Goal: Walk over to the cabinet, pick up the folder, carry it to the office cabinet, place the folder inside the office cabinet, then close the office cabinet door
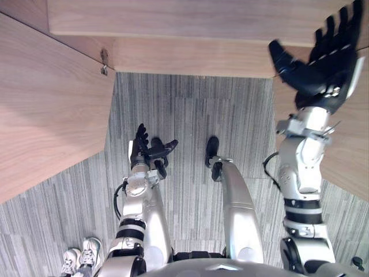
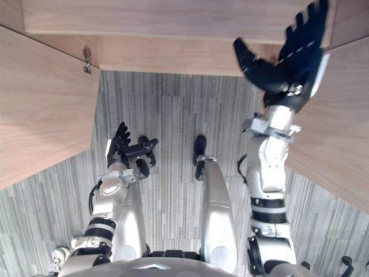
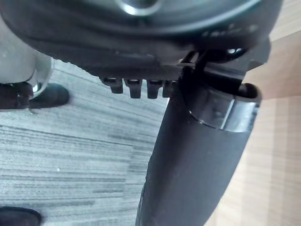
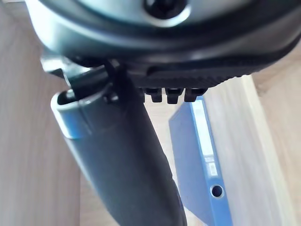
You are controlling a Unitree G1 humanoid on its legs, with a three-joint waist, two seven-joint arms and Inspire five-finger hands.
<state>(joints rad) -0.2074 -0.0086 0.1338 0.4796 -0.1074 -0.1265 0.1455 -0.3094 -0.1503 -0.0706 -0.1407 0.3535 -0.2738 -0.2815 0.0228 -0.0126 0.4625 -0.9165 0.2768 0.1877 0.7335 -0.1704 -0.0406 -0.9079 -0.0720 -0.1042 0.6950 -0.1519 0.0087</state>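
Note:
A blue folder (image 4: 197, 155) with a white spine label and a round finger hole lies flat on the shelf inside the wooden cabinet, a short way past my right hand's thumb (image 4: 127, 165) in the right wrist view. My right hand (image 1: 323, 63) is raised to the cabinet's upper right with straight, spread fingers, and it holds nothing. Down by my side over the carpet, my left hand (image 1: 147, 151) hangs with relaxed fingers and is empty.
The cabinet's wooden inner shelf (image 1: 173, 23) runs across ahead of me. One wooden door (image 1: 46, 115) stands out on the left and another (image 1: 351, 144) on the right, with grey striped carpet (image 1: 190, 115) between them. A person's white shoes (image 1: 81, 257) stand at the lower left.

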